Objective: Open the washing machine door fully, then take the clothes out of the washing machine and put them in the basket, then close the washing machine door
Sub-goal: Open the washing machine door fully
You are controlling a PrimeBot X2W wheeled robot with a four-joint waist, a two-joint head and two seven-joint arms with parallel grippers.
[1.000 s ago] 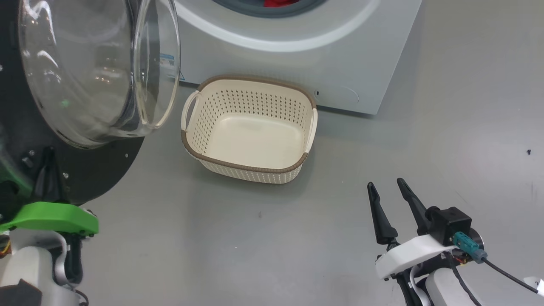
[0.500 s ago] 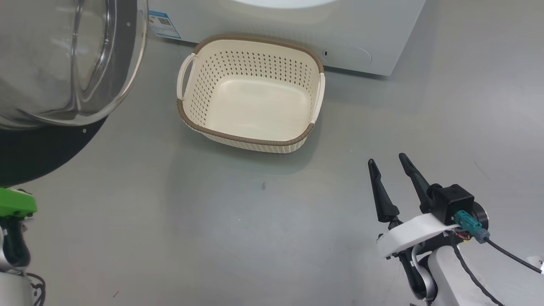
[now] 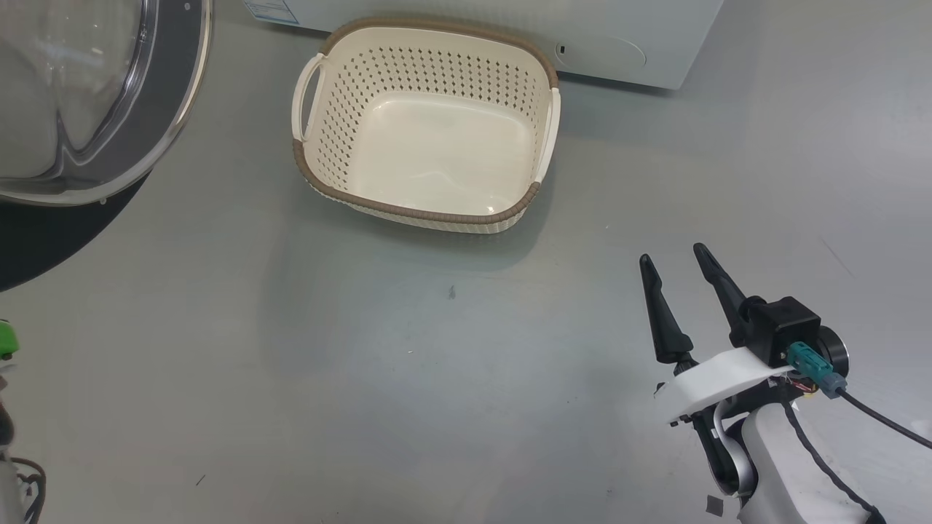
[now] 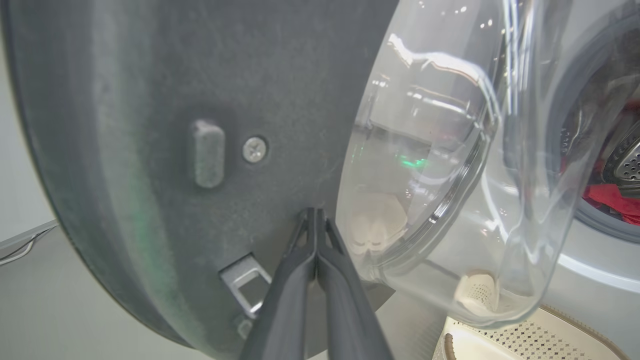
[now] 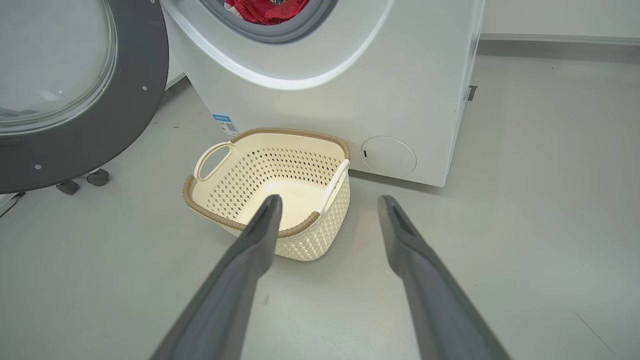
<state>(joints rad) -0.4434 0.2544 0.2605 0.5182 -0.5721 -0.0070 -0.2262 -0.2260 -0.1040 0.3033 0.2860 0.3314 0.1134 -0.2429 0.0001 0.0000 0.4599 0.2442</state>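
While my left gripper [image 4: 316, 212] sat clenched, finger on finger, at bottom centre of the left wrist view, its tips were right at the dark inner face of the washing machine door [image 4: 150, 100]; contact unclear. My right gripper [image 3: 671, 255] hung released at lower right of the head view, over the floor [image 3: 364, 378]. Beyond it the basket [image 3: 408, 211] stood top centre, just in front of the washing machine [image 5: 350, 90]. Red clothes [image 5: 265, 10] lay in the drum, at the top edge of the right wrist view.
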